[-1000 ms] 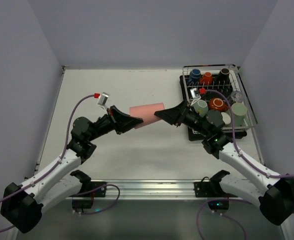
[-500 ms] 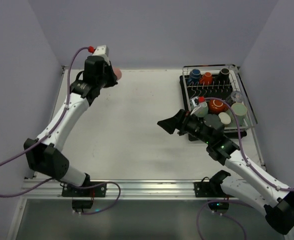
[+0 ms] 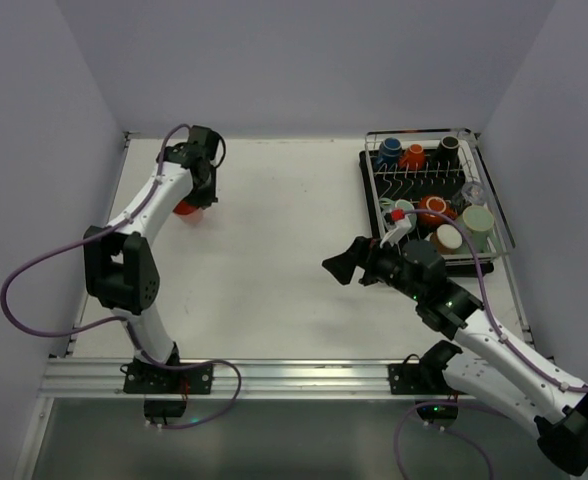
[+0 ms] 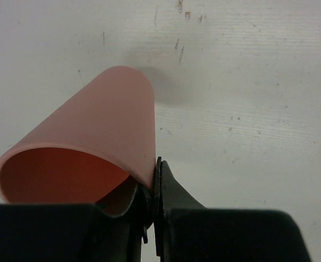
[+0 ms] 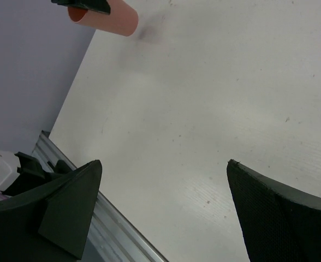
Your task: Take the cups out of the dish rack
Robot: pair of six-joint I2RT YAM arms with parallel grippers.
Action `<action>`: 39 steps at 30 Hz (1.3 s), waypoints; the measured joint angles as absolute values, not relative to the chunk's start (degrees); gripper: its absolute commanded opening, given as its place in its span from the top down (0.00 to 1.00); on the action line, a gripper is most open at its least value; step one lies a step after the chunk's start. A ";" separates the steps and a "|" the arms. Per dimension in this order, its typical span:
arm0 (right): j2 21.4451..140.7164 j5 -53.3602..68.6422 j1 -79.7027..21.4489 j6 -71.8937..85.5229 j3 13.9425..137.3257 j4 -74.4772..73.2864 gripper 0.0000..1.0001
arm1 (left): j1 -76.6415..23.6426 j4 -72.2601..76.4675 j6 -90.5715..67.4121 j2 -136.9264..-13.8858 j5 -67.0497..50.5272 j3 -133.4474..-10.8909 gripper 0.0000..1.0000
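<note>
My left gripper is shut on the rim of the salmon-pink tumbler at the far left of the table. In the left wrist view the gripper pinches the tumbler wall, one finger inside and one outside, with the tumbler tilted and low over the table. My right gripper is open and empty, left of the dish rack; its wrist view shows bare table between the fingers. The rack holds blue, orange, black, brown-orange and teal cups.
The rack stands on a black tray at the back right. The right wrist view shows the tumbler far off and the metal rail at the table's near edge. Walls close in on the left, back and right.
My left arm has carried the tumbler from mid-table to the back left corner and then down and nearer. My right arm has drawn back from the tumbler toward the near side.
</note>
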State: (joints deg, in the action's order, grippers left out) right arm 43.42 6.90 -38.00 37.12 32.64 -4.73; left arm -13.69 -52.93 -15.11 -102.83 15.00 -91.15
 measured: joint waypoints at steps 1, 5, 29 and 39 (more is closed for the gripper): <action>43.42 6.83 -38.09 36.82 32.40 -4.73 0.01 | -13.34 -53.39 -14.90 -102.91 14.98 -91.15 0.97; 43.42 6.74 -38.26 35.94 31.64 -4.80 0.01 | -10.85 -53.78 -14.33 -104.20 14.98 -91.18 0.96; 45.76 5.89 -38.44 34.46 32.25 -5.45 0.01 | -9.28 -54.08 -14.11 -106.65 17.76 -89.86 0.23; 44.03 0.01 -38.61 32.27 37.50 -10.35 0.09 | -9.32 -49.06 -14.55 -92.49 18.70 -89.12 0.02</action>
